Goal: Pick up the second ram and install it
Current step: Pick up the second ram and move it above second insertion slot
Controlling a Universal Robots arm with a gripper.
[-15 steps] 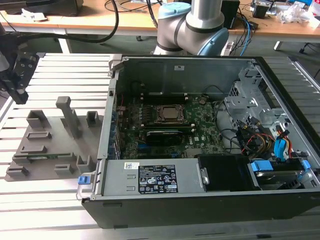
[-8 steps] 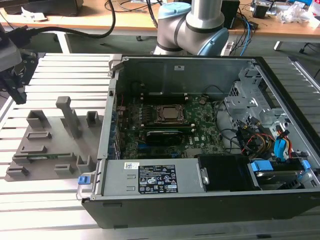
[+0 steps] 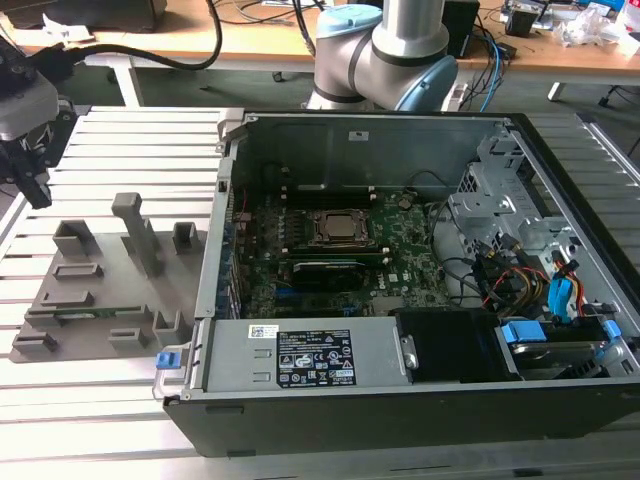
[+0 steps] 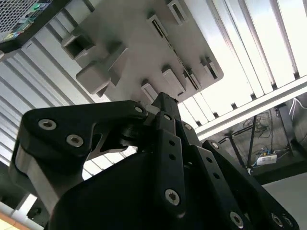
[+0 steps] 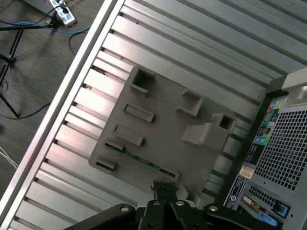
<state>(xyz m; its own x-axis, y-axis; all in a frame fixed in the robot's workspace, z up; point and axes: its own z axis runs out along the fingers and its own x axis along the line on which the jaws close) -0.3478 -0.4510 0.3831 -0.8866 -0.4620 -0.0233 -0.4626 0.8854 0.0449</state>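
Checking your feeds: the gripper [image 3: 34,188] hangs over the slatted aluminium table [image 3: 130,140] at the exterior view's left, raised clear of the grey holder tray [image 3: 105,345]. The jaws look clenched together with nothing between them. In the first wrist view the fingertips [image 5: 159,187] read as one closed dark block. The second ram [image 3: 92,314] sits in a long slot of the tray, near the tray's front edge as you see it in the exterior view. In the first wrist view you can follow the green stick along that slot between two small end blocks. It is well below the fingertips and apart from them. The open computer case [image 3: 400,410] stands just beside the tray on the exterior view's right, with the motherboard [image 3: 400,275] exposed inside. The arm's base [image 3: 380,50] stands behind the case.
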